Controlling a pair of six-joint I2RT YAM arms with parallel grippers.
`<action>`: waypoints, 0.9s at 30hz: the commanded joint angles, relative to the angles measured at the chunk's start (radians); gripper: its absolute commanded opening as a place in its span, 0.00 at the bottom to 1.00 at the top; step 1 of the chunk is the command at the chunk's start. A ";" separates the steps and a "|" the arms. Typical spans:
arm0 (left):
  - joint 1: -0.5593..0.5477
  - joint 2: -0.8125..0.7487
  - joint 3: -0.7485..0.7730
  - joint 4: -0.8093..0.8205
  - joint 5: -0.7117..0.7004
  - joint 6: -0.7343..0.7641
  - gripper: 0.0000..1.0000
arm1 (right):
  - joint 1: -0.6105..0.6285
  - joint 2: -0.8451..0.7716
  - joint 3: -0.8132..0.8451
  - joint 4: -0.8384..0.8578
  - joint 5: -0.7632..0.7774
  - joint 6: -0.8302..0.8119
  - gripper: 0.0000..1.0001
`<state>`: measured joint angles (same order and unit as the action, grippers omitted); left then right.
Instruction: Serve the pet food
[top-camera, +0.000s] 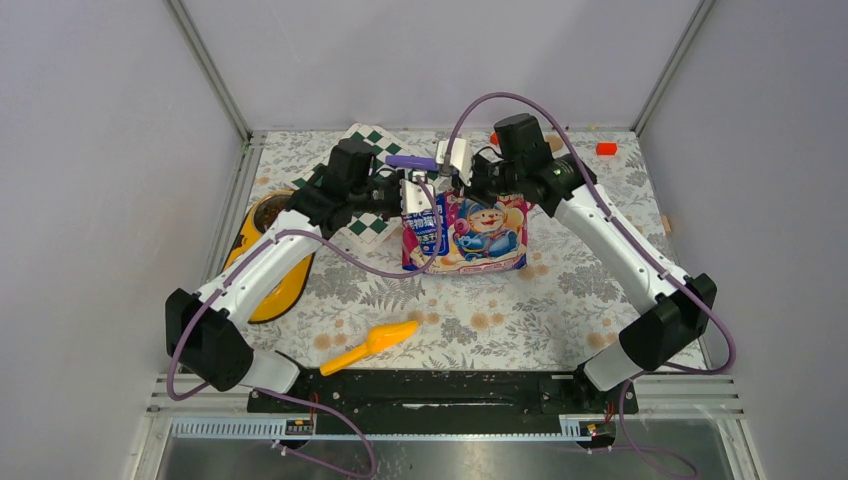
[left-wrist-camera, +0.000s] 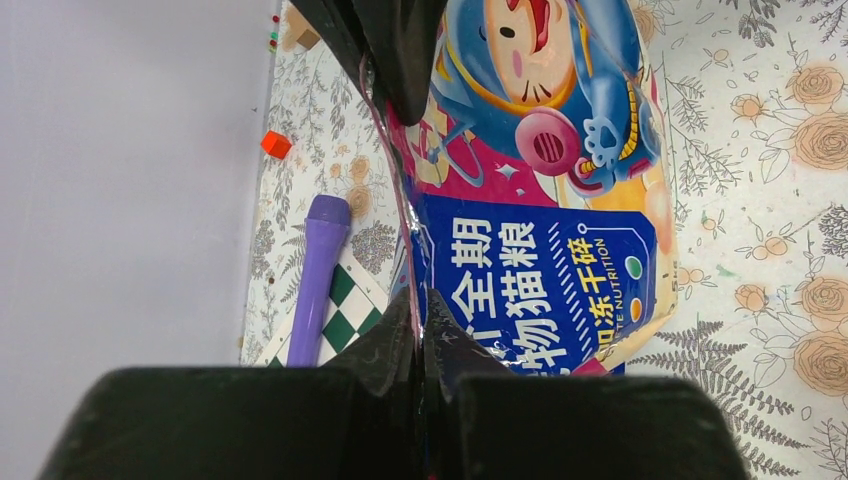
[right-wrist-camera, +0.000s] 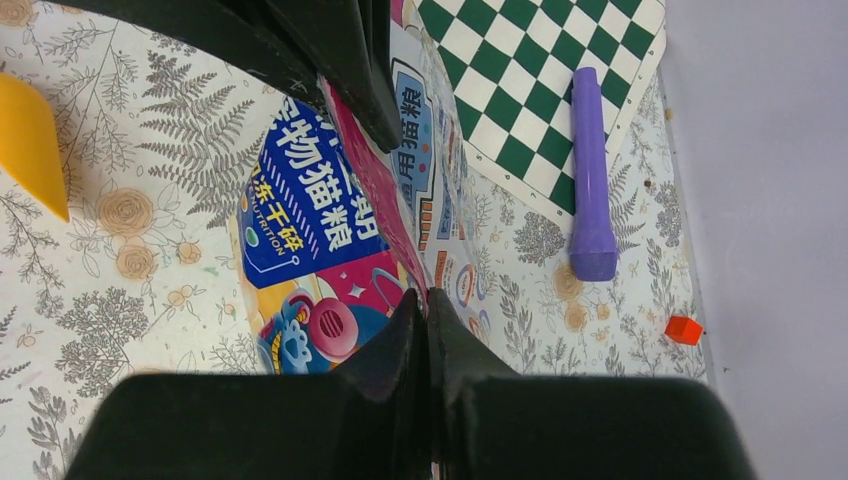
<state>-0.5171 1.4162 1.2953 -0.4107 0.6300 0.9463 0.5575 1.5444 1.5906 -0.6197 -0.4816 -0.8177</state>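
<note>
Far left: yellow feeder (top-camera: 258, 285) at the table edge; its far bowl holds something brown, too small to identify. Orange scoop (top-camera: 372, 344) lies on the tablecloth near the arm bases, untouched. Left gripper (left-wrist-camera: 420, 335): fingers pressed together on the top seam of the pet food bag (top-camera: 468, 234), foil pinched flat between them. The bag stands upright mid-table, printed face toward the arm bases, just in front of the checked board (top-camera: 372, 141) and a purple stick (top-camera: 410, 161). Right gripper (right-wrist-camera: 422, 322): likewise clamped tight on the same seam, a little further along, with no gap showing between its fingers. A red block (top-camera: 606, 148) sits well apart at far right. Handling notes (judgement): glossy film, likely slippery; the body is soft and pillow-like, so it should slump and its contents shift if tipped. The flat sealed top edge is the only stiff, thin place to grip. Two pinches near each other on that seam suit opening it; the film may slide out of the fingers under load. Whether the bag is open yet cannot be told.
</note>
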 joint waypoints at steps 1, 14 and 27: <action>-0.001 -0.022 0.014 -0.020 0.006 0.013 0.00 | 0.010 0.019 0.087 -0.048 0.011 -0.051 0.00; 0.002 -0.020 0.013 -0.014 0.007 0.012 0.03 | 0.010 0.019 0.100 -0.152 0.161 -0.138 0.23; 0.009 -0.034 0.002 -0.019 0.008 0.015 0.04 | 0.009 0.013 0.141 -0.164 0.194 -0.133 0.19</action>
<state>-0.5163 1.4143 1.2953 -0.4110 0.6296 0.9508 0.5663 1.5795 1.6737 -0.7815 -0.3649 -0.9421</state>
